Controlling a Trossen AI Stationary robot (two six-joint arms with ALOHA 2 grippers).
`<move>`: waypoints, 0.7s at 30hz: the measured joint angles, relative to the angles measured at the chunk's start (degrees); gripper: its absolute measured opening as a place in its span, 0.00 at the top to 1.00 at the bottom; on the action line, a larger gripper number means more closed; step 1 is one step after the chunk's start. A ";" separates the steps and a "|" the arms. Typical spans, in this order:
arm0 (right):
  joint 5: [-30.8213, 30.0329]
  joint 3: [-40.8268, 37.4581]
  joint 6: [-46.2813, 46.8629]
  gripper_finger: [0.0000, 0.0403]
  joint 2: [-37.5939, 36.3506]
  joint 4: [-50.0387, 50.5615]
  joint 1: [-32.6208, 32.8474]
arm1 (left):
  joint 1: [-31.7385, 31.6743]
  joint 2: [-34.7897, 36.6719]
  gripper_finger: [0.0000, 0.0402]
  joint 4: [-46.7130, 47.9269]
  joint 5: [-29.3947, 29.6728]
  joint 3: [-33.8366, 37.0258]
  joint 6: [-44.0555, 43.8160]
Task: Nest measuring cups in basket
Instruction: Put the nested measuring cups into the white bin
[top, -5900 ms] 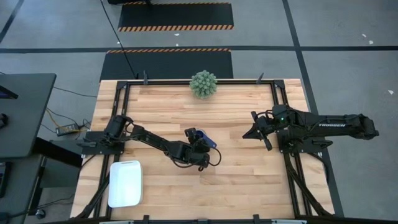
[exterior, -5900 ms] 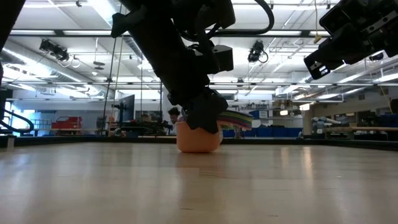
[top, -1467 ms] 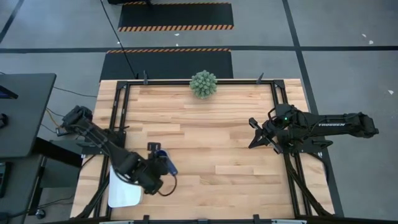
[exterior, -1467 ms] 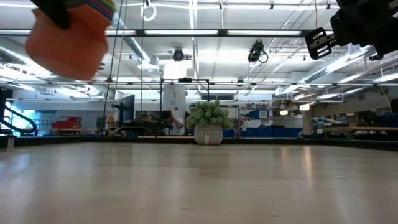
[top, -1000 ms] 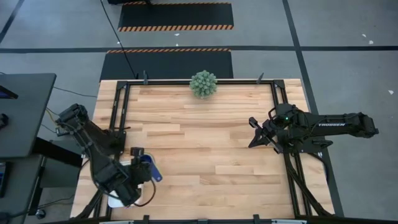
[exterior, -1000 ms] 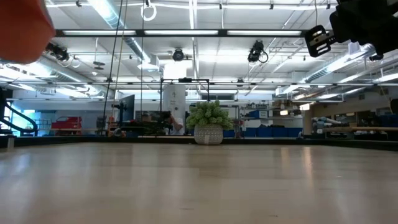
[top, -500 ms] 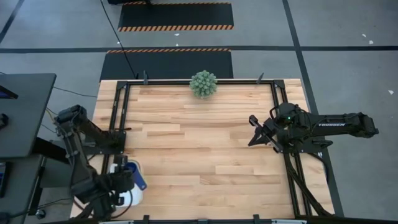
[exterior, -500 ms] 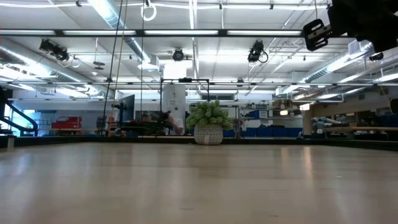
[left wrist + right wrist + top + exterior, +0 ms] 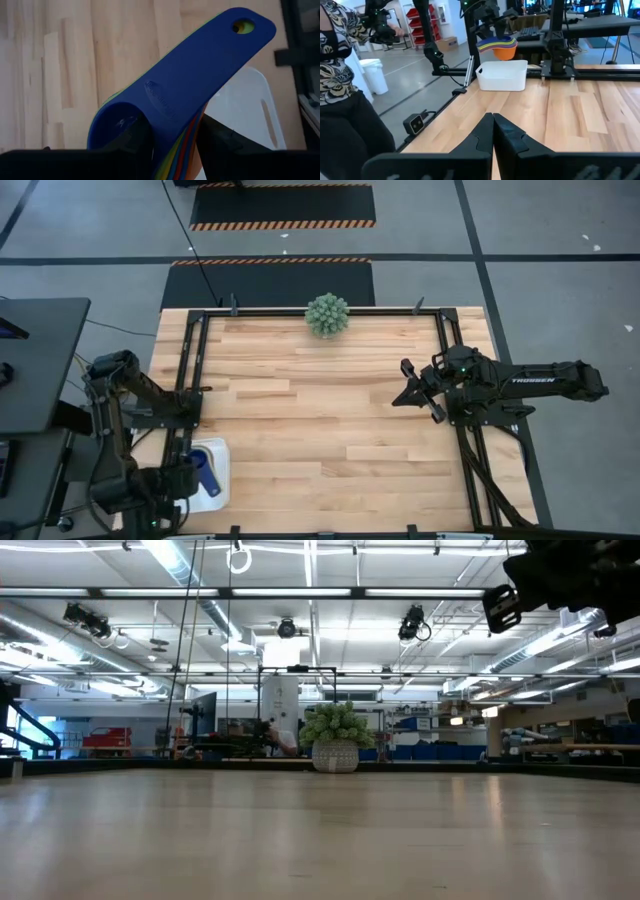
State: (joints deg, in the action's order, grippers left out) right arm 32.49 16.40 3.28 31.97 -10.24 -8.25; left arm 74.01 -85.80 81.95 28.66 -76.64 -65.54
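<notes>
The measuring cups are one nested stack, dark blue on top (image 9: pixel 170 95), with green, yellow, orange and red edges below. My left gripper (image 9: pixel 196 478) is shut on the stack above the white basket (image 9: pixel 219 458) at the table's near left corner. The right wrist view shows the stack (image 9: pixel 498 46) raised over the basket (image 9: pixel 503 76). My right gripper (image 9: pixel 403 393) is shut and empty above the table's right side; it also shows in the low view (image 9: pixel 505 602). My left gripper pinches the nested stack between its two fingers, where the handles meet the bowls (image 9: pixel 172 142). One finger (image 9: pixel 132 140) lies on the dark blue cup's top side, the other (image 9: pixel 220 142) on the stack's underside. The stack hangs clear above the basket, its handles sticking out past the fingers.
A spiky green ball plant in a pot (image 9: pixel 327 315) stands at the middle of the far edge. A dark frame (image 9: pixel 450 350) runs along the table's sides. A person (image 9: pixel 340 75) stands beyond the table's near edge. Bare wood lies between the arms.
My left gripper has carried the cup stack toward the table's near left corner, from near the table's middle to over the basket, staying shut on it. The stack has left the low view.
</notes>
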 joint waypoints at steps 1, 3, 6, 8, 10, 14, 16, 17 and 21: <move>-0.14 0.00 0.05 0.97 0.00 0.00 0.00 | 0.69 0.00 0.68 0.00 -0.02 0.00 0.00; -0.88 0.00 0.13 0.97 0.00 -0.07 0.00 | 1.72 -0.02 0.68 0.02 0.11 0.00 0.02; -2.42 0.00 0.16 0.97 0.00 -0.45 0.00 | 2.54 -0.02 0.68 -0.03 1.16 0.29 0.00; -2.84 0.00 0.17 0.97 0.02 -0.40 0.00 | 2.81 -0.02 0.68 -0.42 1.35 1.22 0.02; -2.91 0.00 0.17 0.97 0.00 -0.41 0.00 | 2.81 -0.04 0.68 -1.05 1.25 2.66 0.02; -2.90 0.00 0.82 0.97 0.00 -0.41 0.00 | 2.81 -0.04 0.68 -4.10 1.18 6.31 0.17; -2.91 0.00 1.52 0.97 0.01 -0.40 0.00 | 2.81 -0.04 0.68 -6.15 1.16 8.42 0.17; -2.91 0.00 1.65 0.97 0.00 -0.41 0.00 | 2.82 -0.04 0.68 -7.37 1.14 9.55 0.17; -2.89 0.00 1.69 0.97 0.00 -0.34 0.00 | 3.50 -0.07 0.68 -14.19 0.95 14.50 0.75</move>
State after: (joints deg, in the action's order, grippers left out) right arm 29.60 16.40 4.97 31.97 -10.59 -8.25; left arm 77.51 -85.86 67.76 29.61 -62.14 -64.79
